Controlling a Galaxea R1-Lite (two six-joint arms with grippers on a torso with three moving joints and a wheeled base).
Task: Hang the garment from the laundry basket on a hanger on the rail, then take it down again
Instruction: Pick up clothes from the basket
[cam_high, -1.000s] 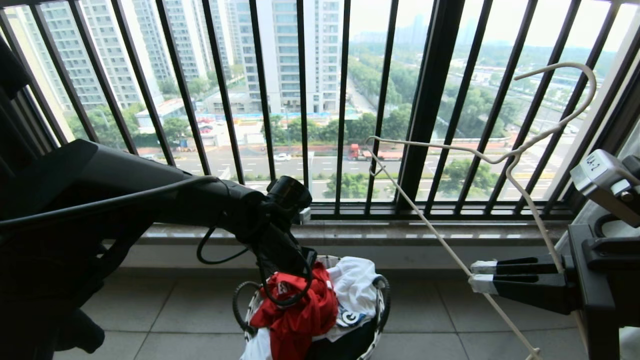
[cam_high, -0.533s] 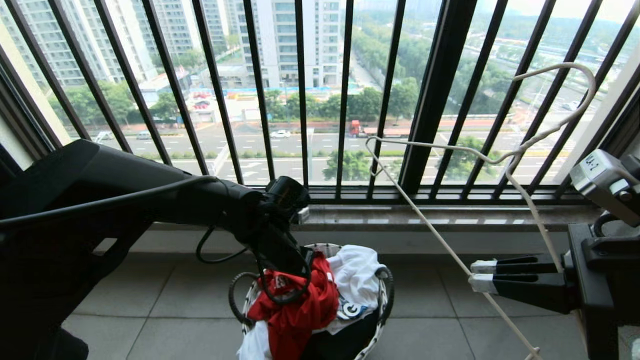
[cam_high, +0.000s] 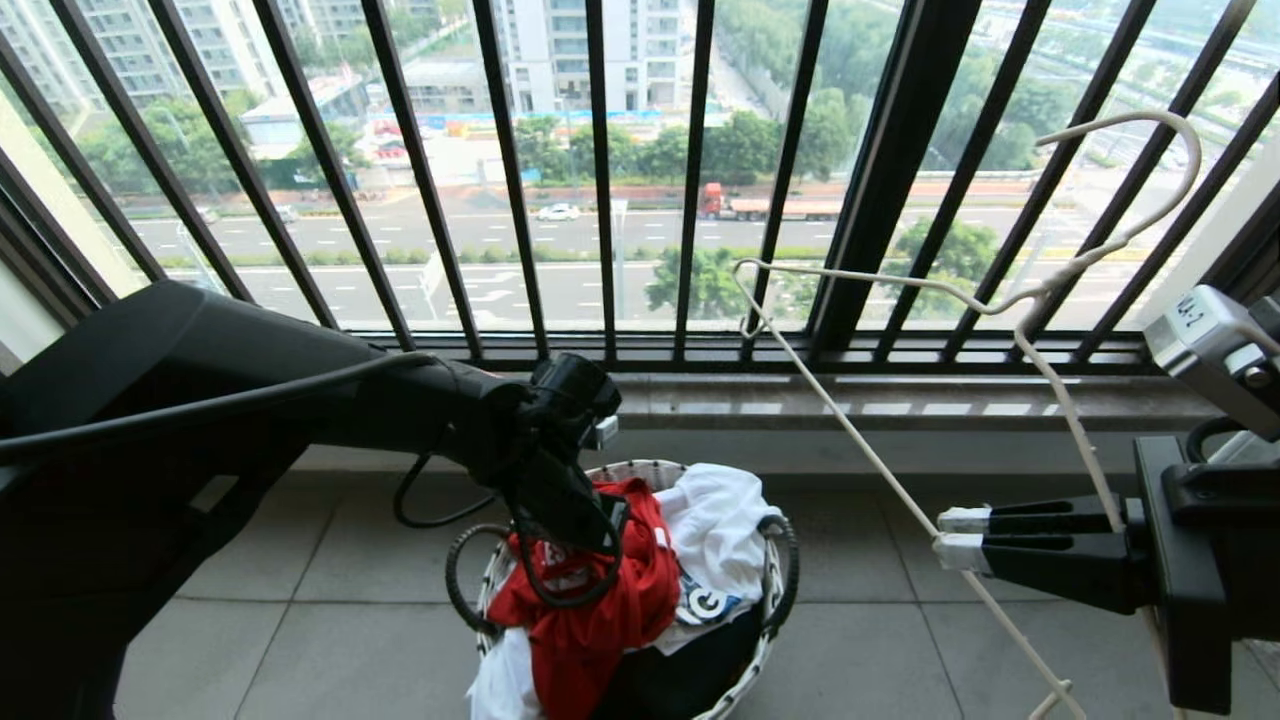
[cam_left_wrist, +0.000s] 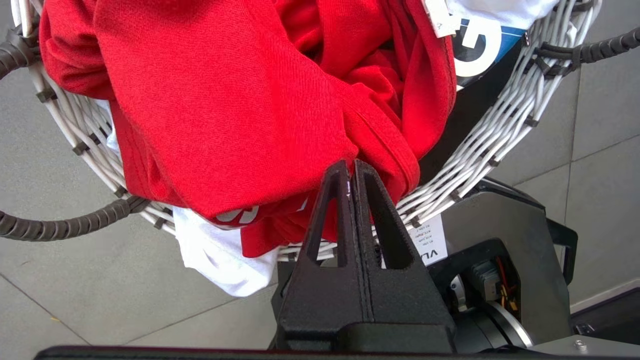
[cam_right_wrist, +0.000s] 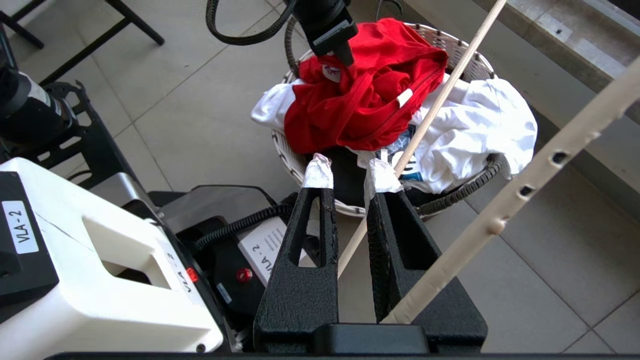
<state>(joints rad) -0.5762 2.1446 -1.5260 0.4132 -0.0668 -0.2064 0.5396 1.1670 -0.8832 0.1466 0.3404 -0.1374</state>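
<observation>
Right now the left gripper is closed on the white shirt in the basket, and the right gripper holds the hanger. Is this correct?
Not quite: the left gripper is closed on the red T-shirt, as the left wrist view shows. The right gripper does hold the hanger.

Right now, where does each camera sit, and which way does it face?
Head: high up, facing the barred window; both arms show, the right gripper holding the hanger.
Left wrist: behind the left gripper, shut on the garment.
Right wrist: looks down at the laundry basket.
All three share garment and basket.
</observation>
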